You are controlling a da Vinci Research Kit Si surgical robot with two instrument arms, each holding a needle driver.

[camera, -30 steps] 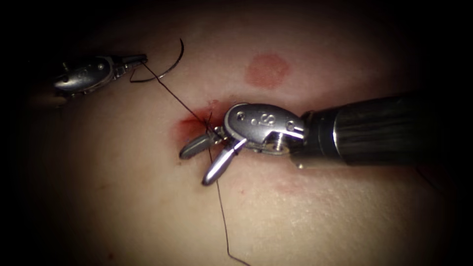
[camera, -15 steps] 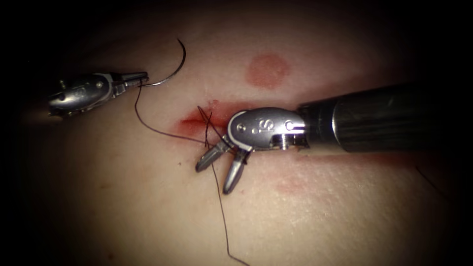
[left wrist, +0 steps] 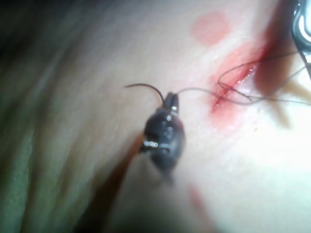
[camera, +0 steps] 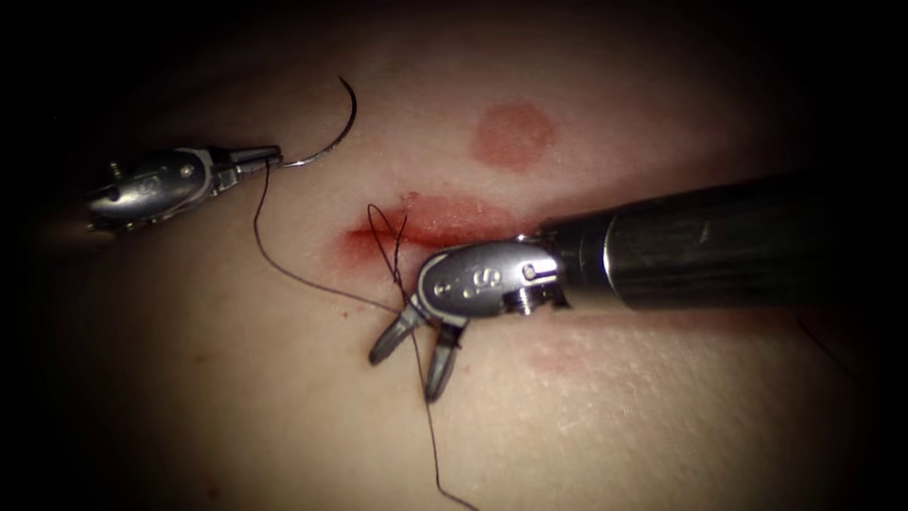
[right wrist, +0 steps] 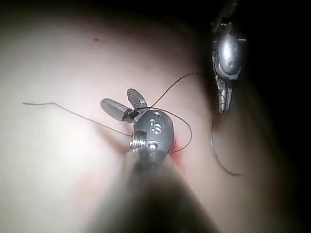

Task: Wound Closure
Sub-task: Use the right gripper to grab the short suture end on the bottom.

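My left hand (camera: 270, 154) grips the thin curved steel needle (camera: 333, 132) near its tail, clear of the pale tissue (camera: 236, 397). My right hand (camera: 409, 352) gapes wide, empty, astride the dark thread (camera: 284, 272); best to keep that slack untangled.

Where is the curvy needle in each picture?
Endoscope view: the needle is left of the cut, clear of the tissue, held near its thread end by the left tool.
Left wrist view: needle curves from that tool.
Right wrist view: needle hangs beneath that tool.
Shared landmark: the cut.
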